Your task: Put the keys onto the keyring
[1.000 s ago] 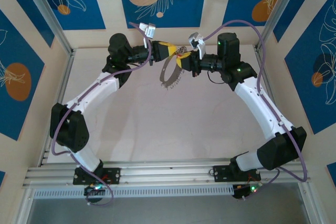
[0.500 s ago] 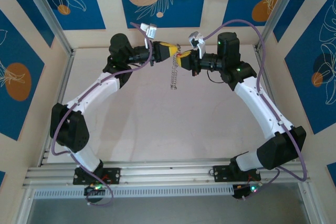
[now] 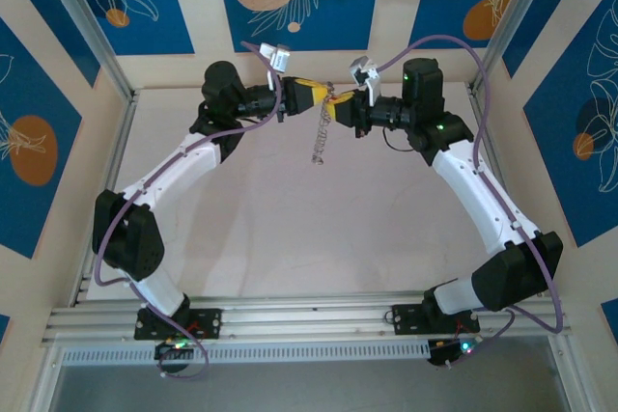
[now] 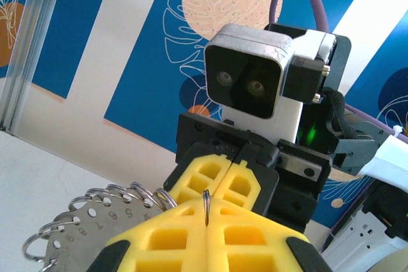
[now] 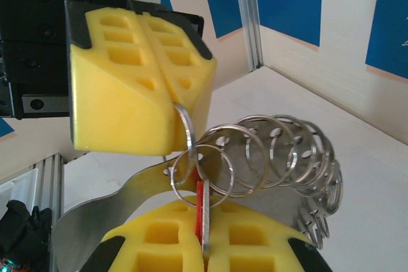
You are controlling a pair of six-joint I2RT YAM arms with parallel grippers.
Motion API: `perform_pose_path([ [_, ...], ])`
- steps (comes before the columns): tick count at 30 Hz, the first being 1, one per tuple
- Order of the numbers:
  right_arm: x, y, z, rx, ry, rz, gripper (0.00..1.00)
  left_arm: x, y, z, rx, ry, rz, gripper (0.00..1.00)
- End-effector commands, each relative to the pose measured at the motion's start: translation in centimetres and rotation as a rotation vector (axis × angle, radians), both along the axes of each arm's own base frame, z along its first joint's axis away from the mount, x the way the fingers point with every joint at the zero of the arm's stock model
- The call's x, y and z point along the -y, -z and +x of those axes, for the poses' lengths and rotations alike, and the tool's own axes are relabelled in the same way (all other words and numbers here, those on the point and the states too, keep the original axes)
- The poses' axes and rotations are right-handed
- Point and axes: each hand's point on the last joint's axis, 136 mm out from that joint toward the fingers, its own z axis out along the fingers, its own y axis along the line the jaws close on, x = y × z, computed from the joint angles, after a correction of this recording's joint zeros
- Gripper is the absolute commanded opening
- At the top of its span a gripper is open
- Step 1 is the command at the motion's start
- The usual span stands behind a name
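See bunch of spare rings [image 3: 320,137] hanging edge-on, no longer fanned broadside as a second ago. Find left gripper [image 5: 171,97] clamped on keyring [image 5: 186,133], right gripper [image 5: 204,230] clamped on red key [image 5: 201,211], just beside that ring. Judge swing settled; threading not yet done.

Small digits are stamped beside the punched holes on the flat grey plate of the keyring [image 4: 64,234], seen in the left wrist view. They stand in a curved row along the plate's edge. Three of them look like 7, 8 and 5; the rest are too small to read.
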Motion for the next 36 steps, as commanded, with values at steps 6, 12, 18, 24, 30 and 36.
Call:
perform_pose_path([
  [6, 0.8, -1.0, -0.4, 0.015, 0.003, 0.019, 0.00, 0.0, -2.9, -1.8, 0.098, 0.021, -0.030, 0.00],
  [12, 0.4, -1.2, -0.5, 0.009, -0.016, 0.033, 0.00, 0.0, -2.9, -1.8, 0.095, 0.024, -0.030, 0.00],
  [18, -0.3, -1.4, -0.4, 0.013, -0.030, 0.032, 0.00, 0.1, -2.8, -1.8, 0.093, 0.028, -0.030, 0.00],
  [24, -0.7, -1.4, -0.3, 0.012, -0.041, 0.029, 0.00, 0.2, -2.8, -1.9, 0.092, 0.029, -0.029, 0.00],
  [30, 0.0, -1.0, -0.2, 0.008, -0.021, 0.014, 0.00, 0.2, -2.5, -1.8, 0.093, 0.022, -0.020, 0.00],
  [36, 1.2, -1.2, -0.4, 0.005, 0.006, 0.013, 0.00, 0.1, -1.6, -1.6, 0.087, 0.003, 0.008, 0.00],
])
